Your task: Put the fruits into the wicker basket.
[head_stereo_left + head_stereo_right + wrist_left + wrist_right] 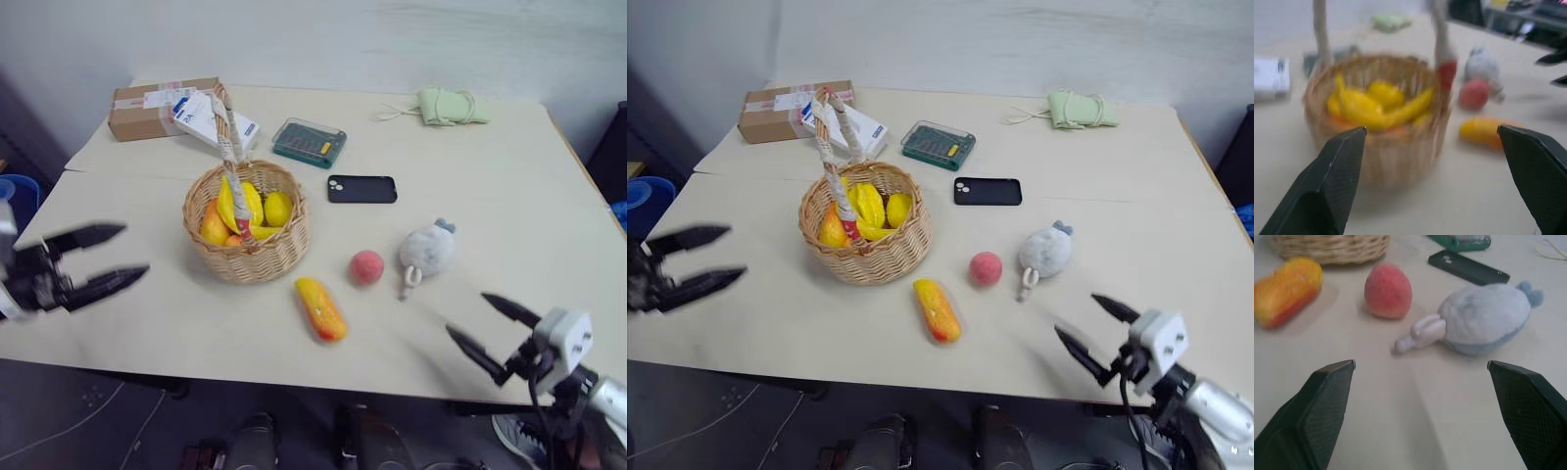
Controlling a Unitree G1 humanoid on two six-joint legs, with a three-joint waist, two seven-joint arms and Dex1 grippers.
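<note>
1. While our right gripper [495, 323] hangs over the table's [490, 157] front edge with its fingers spread wide and nothing between them, we judge the main risk to be the grey plush toy [427, 247]: it lies just beside the pink-red peach [366, 266], and a reach angled too far toward the right edge could catch or shove the toy instead.
2. We also think the round peach could roll away if one finger nudges it before both close.
3. Our left gripper [96, 258] is likewise open and empty, over the left part of the table, near the wicker basket [247, 257].
4. From the right gripper outward, the peach sits toward the table's middle, the elongated yellow-orange fruit [320, 308] lies nearer the front edge, and the basket beyond them already holds yellow and orange fruits [245, 208].
</note>
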